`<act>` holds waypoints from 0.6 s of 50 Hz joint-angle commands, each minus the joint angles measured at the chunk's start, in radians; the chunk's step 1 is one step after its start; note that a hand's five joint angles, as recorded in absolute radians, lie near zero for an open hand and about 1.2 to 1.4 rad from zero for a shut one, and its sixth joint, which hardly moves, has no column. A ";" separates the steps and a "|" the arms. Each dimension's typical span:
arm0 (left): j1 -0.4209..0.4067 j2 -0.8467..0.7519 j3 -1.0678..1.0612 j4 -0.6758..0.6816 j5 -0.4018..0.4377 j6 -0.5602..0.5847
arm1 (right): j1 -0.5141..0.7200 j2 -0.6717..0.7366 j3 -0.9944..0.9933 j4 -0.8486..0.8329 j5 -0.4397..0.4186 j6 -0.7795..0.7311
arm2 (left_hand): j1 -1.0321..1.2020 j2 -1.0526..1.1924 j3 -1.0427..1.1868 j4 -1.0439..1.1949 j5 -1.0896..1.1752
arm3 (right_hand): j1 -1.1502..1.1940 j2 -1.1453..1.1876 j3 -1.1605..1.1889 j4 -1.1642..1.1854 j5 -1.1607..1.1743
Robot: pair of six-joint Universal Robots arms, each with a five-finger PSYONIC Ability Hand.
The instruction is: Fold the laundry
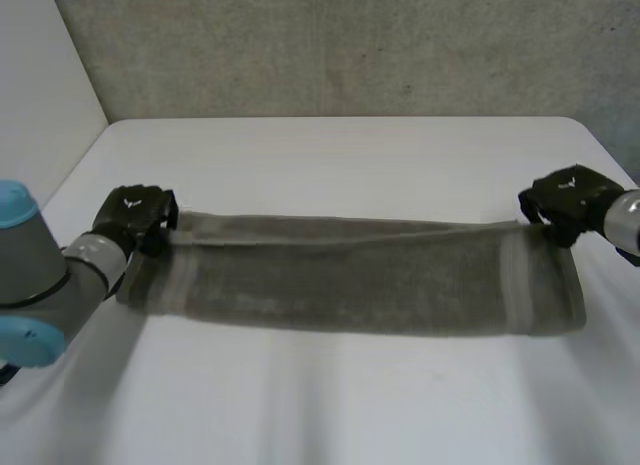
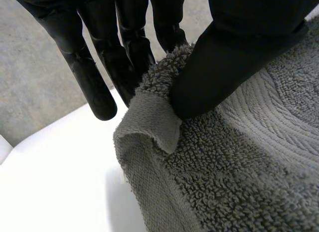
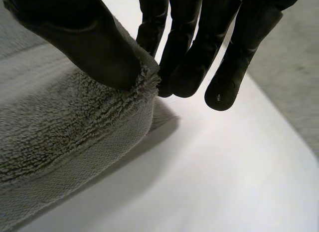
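A grey towel (image 1: 350, 280) hangs stretched across the white table (image 1: 340, 155) in a long band between my two hands. My left hand (image 1: 135, 217) pinches the towel's upper left corner; in the left wrist view the thumb (image 2: 234, 57) presses the terry corner (image 2: 159, 127) against the fingers (image 2: 124, 52). My right hand (image 1: 568, 203) holds the upper right corner. In the right wrist view its thumb (image 3: 84, 42) clamps the towel's edge (image 3: 99, 117) against the fingers (image 3: 189, 67). The towel's lower edge rests on the table.
A grey textured wall (image 1: 340, 45) stands behind the table's far edge. Bare white tabletop (image 1: 320, 405) lies in front of the towel and beyond it. My left arm (image 1: 40, 285) reaches in from the near left.
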 commanded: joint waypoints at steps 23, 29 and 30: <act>-0.071 -0.195 0.283 -0.011 -0.072 -0.023 | 0.085 0.133 -0.131 -0.173 0.197 0.070 | -0.979 -1.038 -1.036 -1.040 -1.012 | -1.154 -1.140 -1.167 -1.163 -1.168; -0.069 -0.135 0.233 -0.021 -0.070 -0.027 | 0.080 0.045 -0.066 -0.173 0.186 0.145 | -0.979 -1.038 -1.036 -1.040 -1.012 | -1.154 -1.140 -1.167 -1.163 -1.168; -0.068 -0.101 0.196 -0.021 -0.069 -0.029 | 0.077 0.014 -0.034 -0.172 0.180 0.156 | -0.979 -1.038 -1.036 -1.040 -1.012 | -1.154 -1.140 -1.167 -1.163 -1.168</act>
